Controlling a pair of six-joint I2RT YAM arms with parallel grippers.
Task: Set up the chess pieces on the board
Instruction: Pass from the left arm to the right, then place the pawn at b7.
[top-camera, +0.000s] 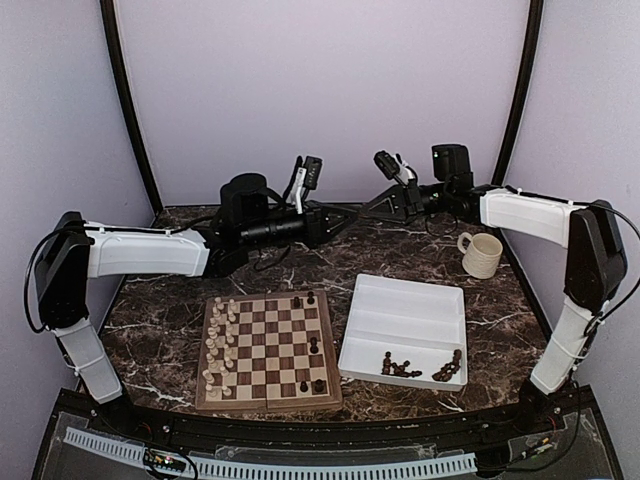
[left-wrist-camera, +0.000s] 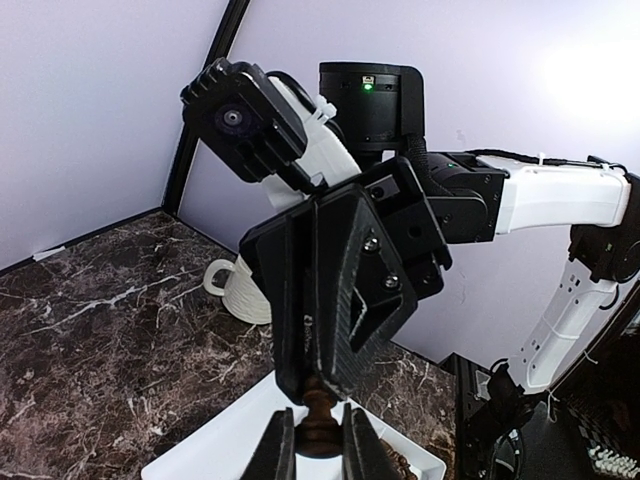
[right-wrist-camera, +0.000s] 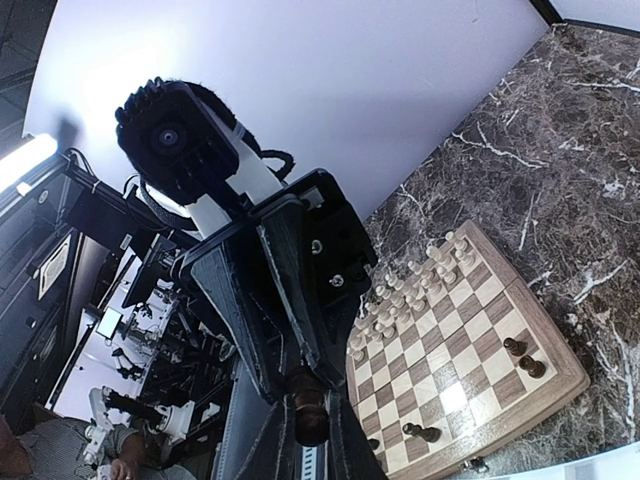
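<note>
My left pincer and right pincer meet tip to tip above the far worktop. Both pinch one dark chess piece, which points from one toward the other. The board lies below, nearer my left arm.

Your left hand and right hand meet tip to tip, handing over a dark chess piece. Middle squares of the board lie open.
</note>
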